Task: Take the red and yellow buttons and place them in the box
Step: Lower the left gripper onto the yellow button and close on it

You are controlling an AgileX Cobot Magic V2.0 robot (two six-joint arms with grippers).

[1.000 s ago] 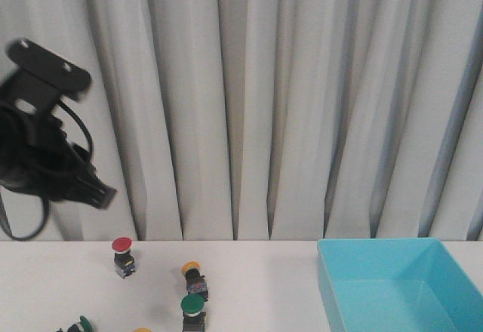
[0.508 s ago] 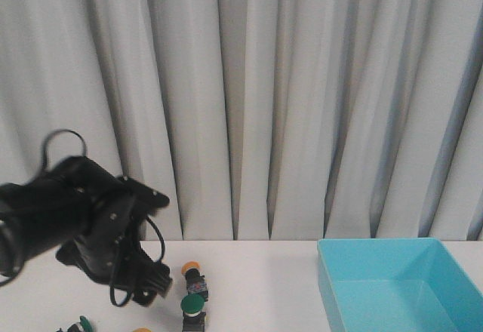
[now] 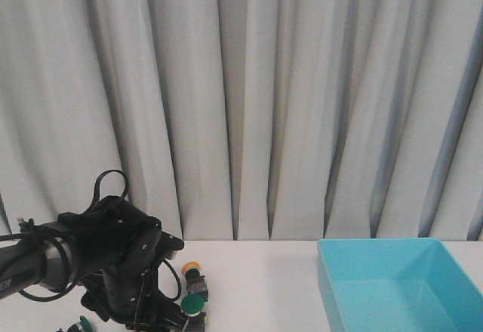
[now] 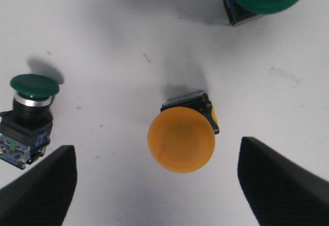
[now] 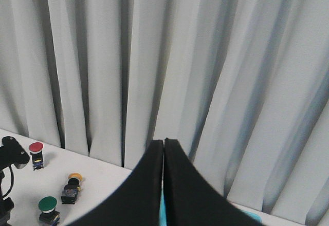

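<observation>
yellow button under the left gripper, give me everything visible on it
In the left wrist view, the yellow button is seen from above: a round, smooth orange-yellow mushroom cap, plastic by the look, over a short dark squarish body with a bit of yellow at one side. It stands on the white table, between the open fingers of the left gripper, which do not touch it. Green buttons stand apart from it.

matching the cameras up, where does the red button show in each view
Front view: not visible, probably hidden behind the left arm.
Left wrist view: not in it.
Right wrist view: the red button stands on the table at the picture's far left edge.
Shared landmark: the yellow button by the curtain, also in the right wrist view.
</observation>
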